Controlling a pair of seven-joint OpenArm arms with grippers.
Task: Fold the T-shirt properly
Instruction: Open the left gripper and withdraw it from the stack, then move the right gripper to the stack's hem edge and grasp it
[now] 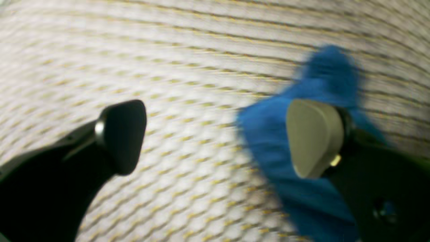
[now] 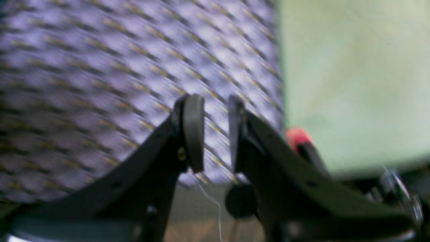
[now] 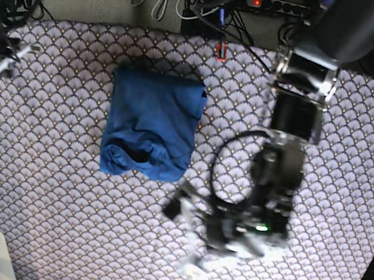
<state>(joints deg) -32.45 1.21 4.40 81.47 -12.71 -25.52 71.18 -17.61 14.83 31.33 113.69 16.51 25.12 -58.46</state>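
Base view showed the blue T-shirt [image 3: 151, 125] lying folded into a compact, roughly rectangular bundle on the grey-white scallop-patterned cloth [image 3: 58, 212] that covered the bench, left of centre in that view, with a rounded roll of fabric along its near edge. The left arm reached down on that view's right, its pincer [image 3: 183, 240] blurred and well above the cloth, just beside the bundle's near right corner and apart from it. From the left wrist camera, the left pincer [image 1: 218, 137] stood spread wide and empty, its dark finger on one side and grey pad [image 1: 314, 137] on the other, with a blurred part of the T-shirt [image 1: 268, 141] lying behind the grey pad. The right wrist camera showed the right pincer [image 2: 216, 132] with its two pads close together yet parted by a narrow gap, nothing between them, over the patterned cloth [image 2: 84, 84] near a pale green surface [image 2: 356, 84]. A power strip [image 3: 276, 4] and cables lay beyond the far edge of the bench.
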